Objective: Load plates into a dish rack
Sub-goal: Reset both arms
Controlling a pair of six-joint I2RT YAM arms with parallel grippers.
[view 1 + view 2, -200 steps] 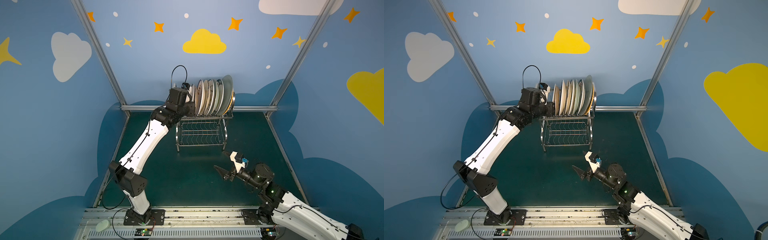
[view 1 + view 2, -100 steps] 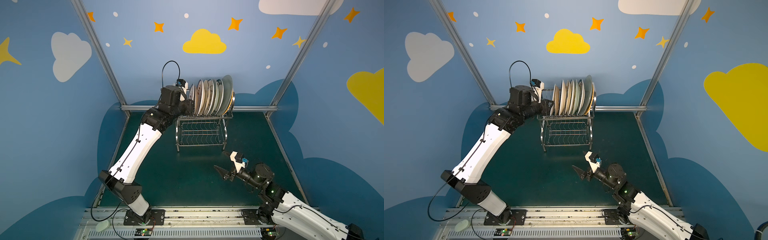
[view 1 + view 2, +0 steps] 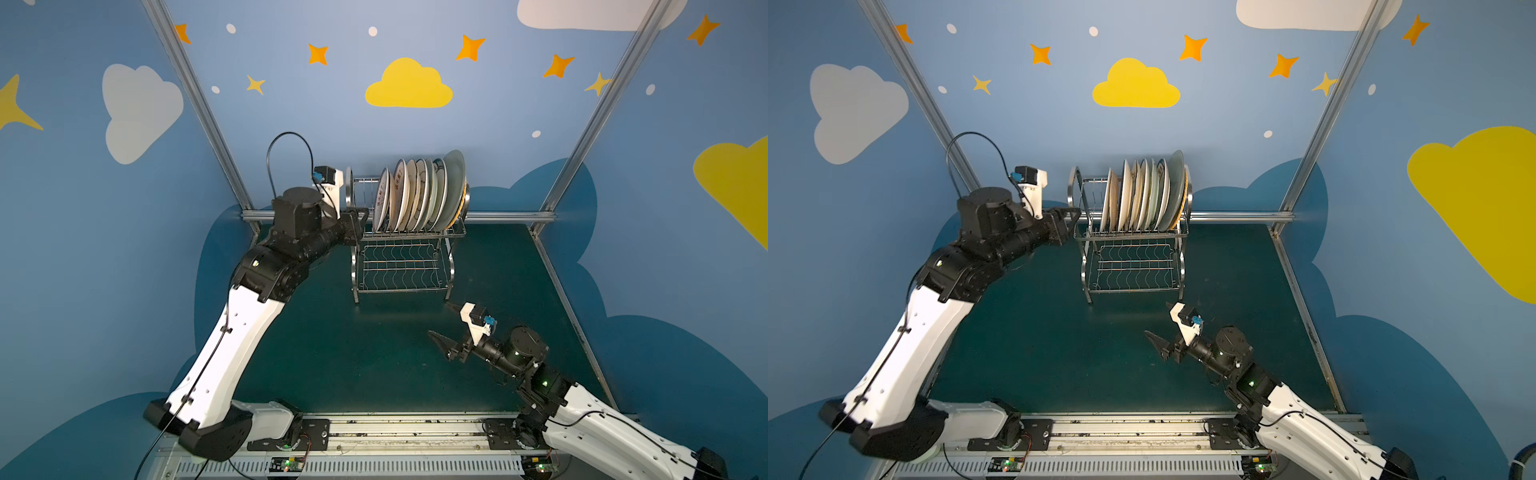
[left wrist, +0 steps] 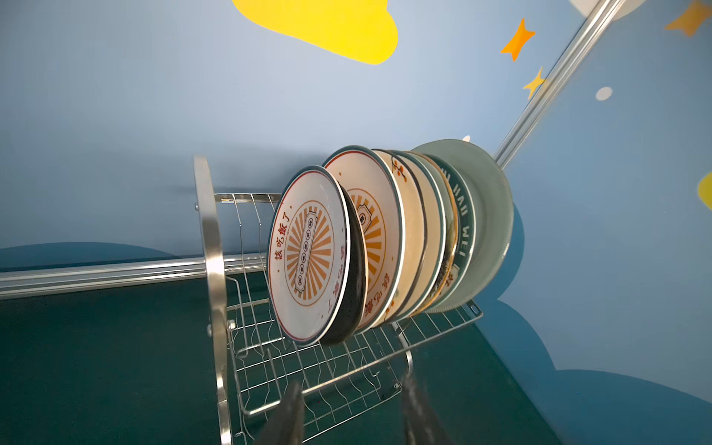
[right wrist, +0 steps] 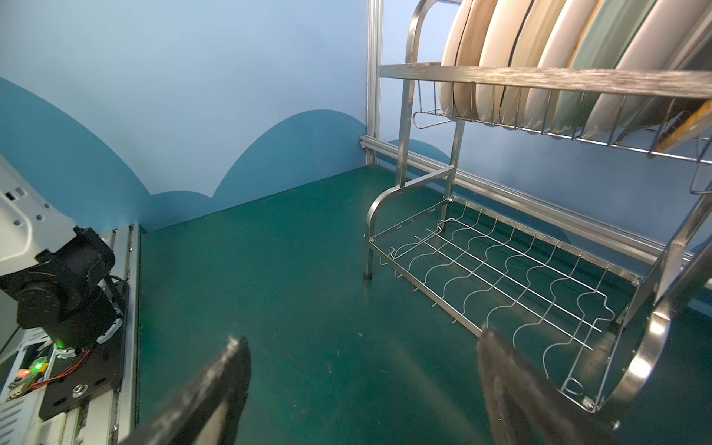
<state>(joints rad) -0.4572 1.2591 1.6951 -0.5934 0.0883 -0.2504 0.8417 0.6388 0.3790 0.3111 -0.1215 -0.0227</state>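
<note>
Where the green worktop [image 3: 353, 353] lay nearest the arms' bases, the right hand [image 3: 442, 320] hovered over it, fingers spread wide with nothing between them, a little in front of the dish rack [image 3: 1133, 266]. Farther back, the left hand [image 4: 351, 400] hung beside the rack's left arched frame, fingers partly apart and empty. The plates [image 3: 419, 195] stood on edge in the upper tier, crowded rightward, an orange-sunburst white plate [image 4: 308, 254] at the row's left end.

Plates [image 4: 308, 254] pack the upper tier of the rack [image 3: 399, 262] except slots nearest the left hand [image 3: 1073, 214]; lower tier and table [image 3: 353, 353] in front lie free.
</note>
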